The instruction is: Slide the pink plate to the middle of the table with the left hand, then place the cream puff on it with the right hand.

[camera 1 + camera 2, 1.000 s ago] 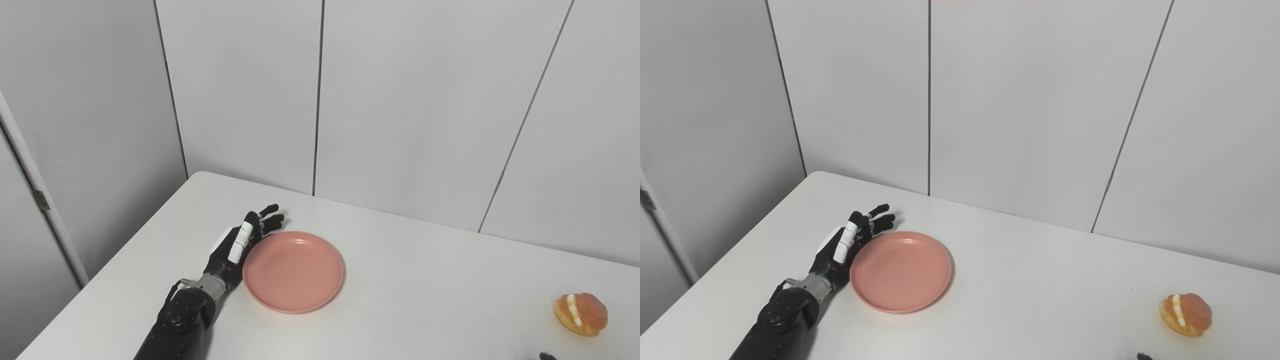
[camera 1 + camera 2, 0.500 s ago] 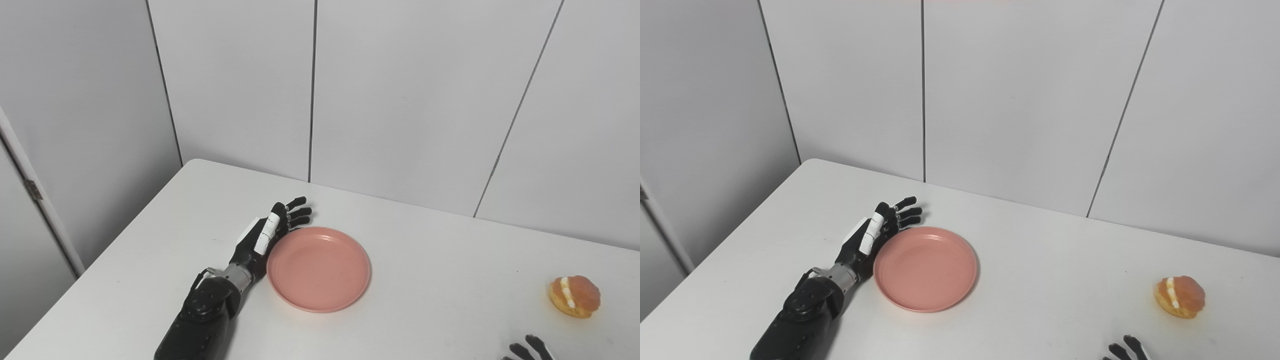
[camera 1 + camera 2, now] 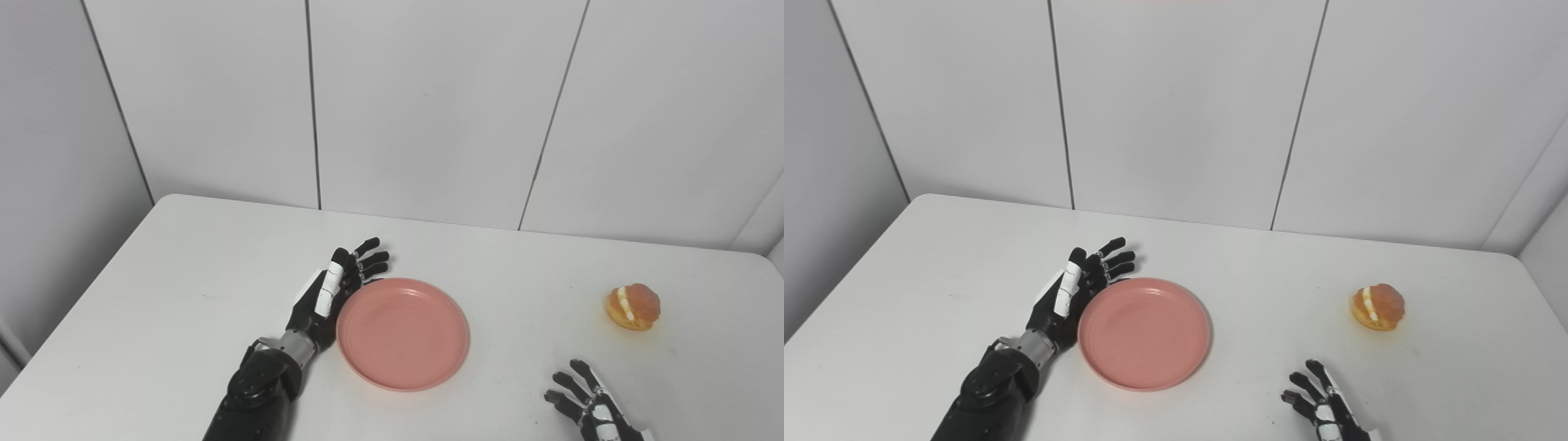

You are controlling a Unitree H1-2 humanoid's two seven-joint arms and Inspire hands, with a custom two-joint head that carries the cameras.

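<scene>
1. Surface (image 3: 184, 257): white, smooth top, carrying everything. Low friction likely, so sliding should go easy.
2. Pink plate (image 3: 402, 334): lying flat near the middle of the surface, slightly toward the near edge. Looks like rigid, light plastic with a shallow raised rim. Push at the rim; no need to grip.
3. Left hand (image 3: 334, 293): resting edge-on against the plate's left rim, fingers (image 3: 371, 257) extended and spread, holding nothing. Working as a pusher.
4. Right hand (image 3: 1326, 407): entering at the near edge, right of the plate, fingers spread apart, empty. Well apart from the puff.
5. Cream puff (image 3: 1377, 307): sitting toward the right edge, well apart from the plate. Probably soft, light and crushable, with cream showing in the split. Take it across the shell sides with light pressure, not over the cream seam.
</scene>
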